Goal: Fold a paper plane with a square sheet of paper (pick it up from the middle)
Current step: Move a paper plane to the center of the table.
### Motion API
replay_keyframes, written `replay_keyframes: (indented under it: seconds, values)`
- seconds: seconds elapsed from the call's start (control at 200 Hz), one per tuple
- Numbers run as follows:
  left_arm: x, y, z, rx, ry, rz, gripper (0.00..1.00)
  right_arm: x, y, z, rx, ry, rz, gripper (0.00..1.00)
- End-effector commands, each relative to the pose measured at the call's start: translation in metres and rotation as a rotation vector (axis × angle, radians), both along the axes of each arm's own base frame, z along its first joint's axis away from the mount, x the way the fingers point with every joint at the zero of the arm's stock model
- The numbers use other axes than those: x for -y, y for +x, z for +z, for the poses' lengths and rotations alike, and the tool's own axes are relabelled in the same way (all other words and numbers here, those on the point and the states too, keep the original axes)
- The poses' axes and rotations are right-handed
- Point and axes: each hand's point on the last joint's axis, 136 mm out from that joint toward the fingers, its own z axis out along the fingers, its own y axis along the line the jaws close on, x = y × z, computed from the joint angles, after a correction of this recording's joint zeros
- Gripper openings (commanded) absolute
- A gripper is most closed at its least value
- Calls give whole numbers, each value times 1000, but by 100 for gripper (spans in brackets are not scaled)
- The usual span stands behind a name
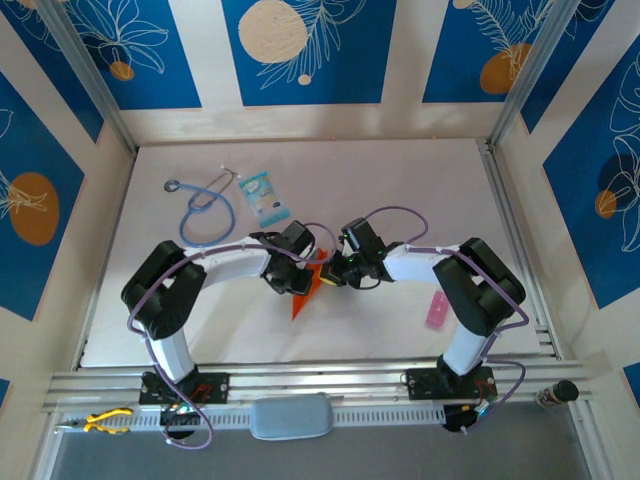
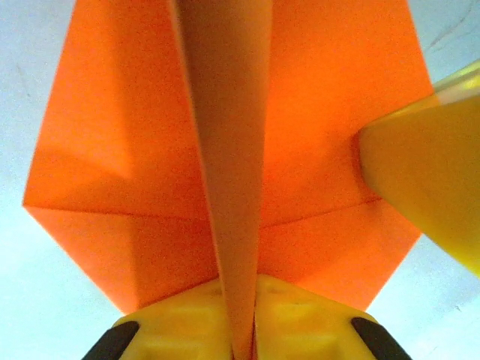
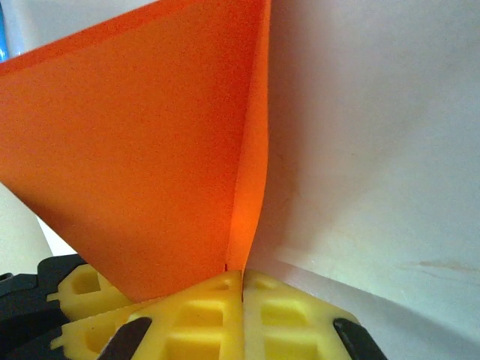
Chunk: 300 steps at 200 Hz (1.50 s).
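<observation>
1. White table boxed in by blue leaf-patterned wall panels. Both arms bend inward and their wrists meet near the middle, a little toward the near edge.
2. Left gripper: jaws part open around the upright centre ridge of the orange paper. The ridge rises straight out of the gap between the pads.
3. Right gripper: jaws pressed together, pinching a folded edge of the same paper. The sheet fans up and to the left from the seam.
4. Paper location: held between the two grippers. From the left wrist view, flaps spread to both sides of the ridge, with slanted creases. From above, a pointed tip aims at the near edge. Cannot tell whether the tip touches the table.
5. Off to the sides, well apart: stethoscope, light-blue packet, pink strip.
6. Judgement: centre crease and nose folds look made, so this is the body-pinching stage and the wings are not yet set.
7. Next move probably needs one gripper to hold the ridge firmly while the other lets go and presses a flap down evenly. Risk: a skewed crease or a tear in the thin paper.
</observation>
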Motion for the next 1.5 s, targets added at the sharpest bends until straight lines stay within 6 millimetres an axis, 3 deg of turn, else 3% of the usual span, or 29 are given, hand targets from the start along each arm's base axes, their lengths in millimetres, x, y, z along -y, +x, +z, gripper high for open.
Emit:
replay_keyframes:
  seconds: [0.0, 0.515, 0.64, 0.795, 0.93, 1.151, 1.496]
  values:
    - [6, -1, -1, -6, 13, -24, 15, -1, -2, -1, -9, -4, 19, 4]
    - [7, -5, -7, -25, 38, -32, 14, 11, -2, 3, 10, -7, -5, 15]
    - [-3, 3, -3, 22, 81, 26, 12, 23, -1, 8, 32, -23, -29, 19]
    - [-29, 16, 4, 101, 196, 145, 10, 44, -3, 12, 51, -51, -71, 23]
    - [-37, 22, 9, 131, 224, 219, 10, 59, -6, 15, 57, -48, -102, 24]
    - [-32, 20, -5, 78, 224, 260, 13, 69, -10, 20, 68, -33, -114, 25]
    - [-32, 18, -20, 47, 234, 287, 23, 67, -11, 24, 73, -16, -103, 25]
